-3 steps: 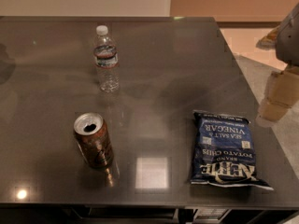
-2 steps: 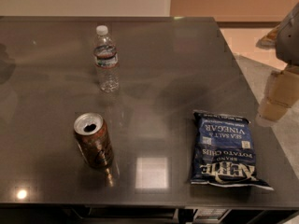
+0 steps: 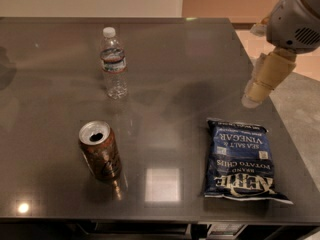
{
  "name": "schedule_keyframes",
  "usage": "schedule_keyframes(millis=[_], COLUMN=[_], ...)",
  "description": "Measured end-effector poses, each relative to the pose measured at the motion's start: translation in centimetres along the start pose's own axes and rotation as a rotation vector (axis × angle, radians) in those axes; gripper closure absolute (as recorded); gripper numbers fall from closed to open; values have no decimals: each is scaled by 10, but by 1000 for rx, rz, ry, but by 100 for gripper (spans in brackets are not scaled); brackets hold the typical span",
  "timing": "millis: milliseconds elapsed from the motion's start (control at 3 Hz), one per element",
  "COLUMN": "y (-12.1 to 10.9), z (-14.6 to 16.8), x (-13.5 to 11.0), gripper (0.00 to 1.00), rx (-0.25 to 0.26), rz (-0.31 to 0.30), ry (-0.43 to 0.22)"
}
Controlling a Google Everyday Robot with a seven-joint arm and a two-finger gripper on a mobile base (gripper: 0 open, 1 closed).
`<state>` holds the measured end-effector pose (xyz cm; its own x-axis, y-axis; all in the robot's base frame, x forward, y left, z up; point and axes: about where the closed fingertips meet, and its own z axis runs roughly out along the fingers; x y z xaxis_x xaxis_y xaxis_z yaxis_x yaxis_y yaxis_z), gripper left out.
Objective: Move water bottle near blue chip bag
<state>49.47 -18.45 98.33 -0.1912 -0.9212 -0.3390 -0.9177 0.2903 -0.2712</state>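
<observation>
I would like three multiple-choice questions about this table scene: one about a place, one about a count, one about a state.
1. Where does the water bottle stand?
A. left of the table's middle
B. on the blue chip bag
C. beside the gripper

2. How many things are on the table?
A. two
B. three
C. five

3. How is the soda can?
A. crushed flat
B. unopened
C. upright, opened

Answers:
1 A, the bottle is far from the bag and from the gripper at the right edge.
2 B, only bottle, can and bag.
3 C, a hole shows in its top.

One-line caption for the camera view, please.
Pincer at the table's right edge, water bottle upright far from blue chip bag.
</observation>
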Motion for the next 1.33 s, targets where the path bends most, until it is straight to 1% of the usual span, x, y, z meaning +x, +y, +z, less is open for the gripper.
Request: schedule_keyframes(millis=[333, 667, 1000, 1333], y=[-26, -45, -53, -57], z=[24, 53, 77, 99], x=[-31, -70, -110, -149], gripper=[0, 0, 0, 0], rx=[4, -19, -41, -74], rz=[32, 61, 63, 55], ry=[-80, -169, -244, -315])
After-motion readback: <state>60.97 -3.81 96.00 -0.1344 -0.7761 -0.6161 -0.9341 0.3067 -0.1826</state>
